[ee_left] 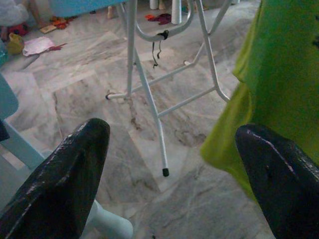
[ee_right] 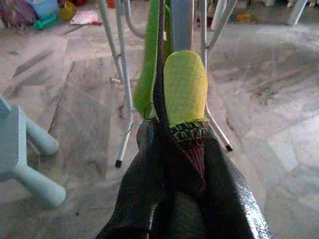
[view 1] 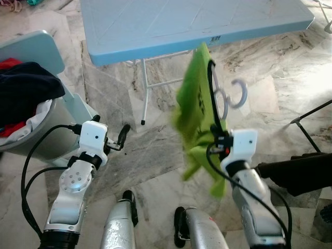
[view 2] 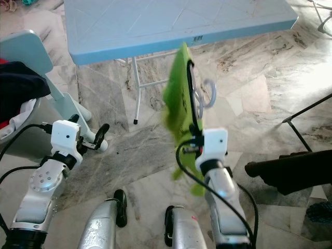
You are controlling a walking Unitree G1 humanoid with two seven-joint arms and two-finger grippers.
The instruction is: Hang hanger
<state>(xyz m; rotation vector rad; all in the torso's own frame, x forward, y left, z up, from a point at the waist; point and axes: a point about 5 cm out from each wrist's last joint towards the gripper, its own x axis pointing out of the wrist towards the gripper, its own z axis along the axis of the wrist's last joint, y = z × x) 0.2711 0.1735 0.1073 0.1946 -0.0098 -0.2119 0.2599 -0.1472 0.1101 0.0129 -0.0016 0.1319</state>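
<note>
The right pincer (view 1: 217,136) is pinched on the grey hanger (view 1: 212,93), which carries a lime-green garment (view 1: 194,111) and rises upright from the fingers, hook (view 1: 239,93) topmost. The light-blue worktop (view 1: 155,31) lies just beyond. The left pincer (view 1: 120,139), fingers spread and holding nothing, hovers alongside, near a laundry basket (view 1: 36,132).

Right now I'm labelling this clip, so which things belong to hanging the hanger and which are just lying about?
Part of the job:
- hanger, grey
- green garment draped on it
- right gripper, shut on the hanger

Just lying about:
- blue folding table
- laundry basket of clothes
- light blue chair
- left gripper, open, holding nothing
</note>
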